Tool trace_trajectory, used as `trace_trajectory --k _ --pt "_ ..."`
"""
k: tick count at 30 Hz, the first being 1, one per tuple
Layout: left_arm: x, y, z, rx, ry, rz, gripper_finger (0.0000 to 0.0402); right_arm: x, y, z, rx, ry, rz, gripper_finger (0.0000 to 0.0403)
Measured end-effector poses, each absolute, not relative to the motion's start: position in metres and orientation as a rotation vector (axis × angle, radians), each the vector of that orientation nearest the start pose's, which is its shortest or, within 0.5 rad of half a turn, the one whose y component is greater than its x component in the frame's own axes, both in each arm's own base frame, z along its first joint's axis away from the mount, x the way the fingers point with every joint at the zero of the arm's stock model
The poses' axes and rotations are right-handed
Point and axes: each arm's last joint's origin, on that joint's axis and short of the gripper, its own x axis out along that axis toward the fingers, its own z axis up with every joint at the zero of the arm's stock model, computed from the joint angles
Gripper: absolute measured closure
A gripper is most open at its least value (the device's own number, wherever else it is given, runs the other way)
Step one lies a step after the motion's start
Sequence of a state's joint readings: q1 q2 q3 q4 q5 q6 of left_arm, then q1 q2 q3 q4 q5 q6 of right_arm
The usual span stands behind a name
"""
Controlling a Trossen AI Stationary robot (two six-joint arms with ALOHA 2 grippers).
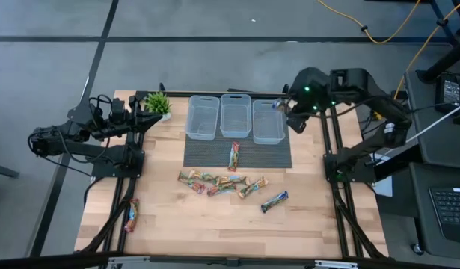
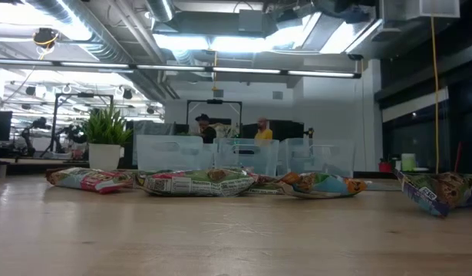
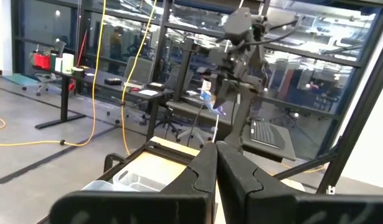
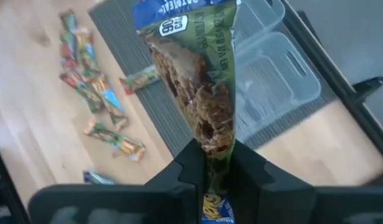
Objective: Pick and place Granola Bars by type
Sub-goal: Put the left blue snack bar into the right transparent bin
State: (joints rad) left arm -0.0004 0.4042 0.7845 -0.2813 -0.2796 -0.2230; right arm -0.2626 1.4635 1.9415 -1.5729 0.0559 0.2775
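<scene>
A blue-and-green granola bar (image 4: 200,106) hangs pinched by one end in the right pincer (image 4: 214,163), above the rightmost bin (image 1: 268,122). Held so narrowly, it could swing and miss on release. The right wrist view best shows this grip. The left pincer (image 3: 215,163) waits pressed together near the small plant, away from the loose bars (image 1: 218,183).

The high view looks straight down on the whole table (image 1: 177,217). The low view sits at table-top level, facing the room. Both share the three clear bins (image 1: 235,117) and the small plant (image 2: 107,138).
</scene>
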Motion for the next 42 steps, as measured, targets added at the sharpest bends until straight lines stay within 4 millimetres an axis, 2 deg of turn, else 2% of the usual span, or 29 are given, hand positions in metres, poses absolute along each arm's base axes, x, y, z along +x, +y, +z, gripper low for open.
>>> trace_trajectory --k 5,14,21,26,30,36,42 --pt "0.078 0.008 0.363 -0.235 -0.129 0.267 0.0398 0.239 -0.086 0.433 0.306 1.120 -0.425 0.0348" --pt "0.077 0.009 0.363 -0.238 -0.134 0.311 0.0398 0.269 -0.161 0.381 0.250 1.339 -0.540 0.0347" --pt "0.077 0.009 0.363 -0.240 -0.135 0.311 0.0397 0.288 -0.188 0.358 0.282 1.312 -0.522 0.0347" --pt "0.077 0.009 0.363 -0.239 -0.135 0.311 0.0397 0.293 -0.201 0.341 0.386 1.331 -0.586 0.0347" --pt "0.077 0.009 0.363 -0.239 -0.135 0.311 0.0397 0.295 -0.203 0.318 0.461 1.335 -0.571 0.0347" --pt "0.077 0.010 0.362 -0.235 -0.125 0.329 0.0398 0.284 -0.195 0.276 0.518 1.418 -0.572 0.0347" --pt "0.076 0.012 0.362 -0.237 -0.130 0.401 0.0398 0.282 -0.183 0.256 0.531 1.381 -0.590 0.0347"
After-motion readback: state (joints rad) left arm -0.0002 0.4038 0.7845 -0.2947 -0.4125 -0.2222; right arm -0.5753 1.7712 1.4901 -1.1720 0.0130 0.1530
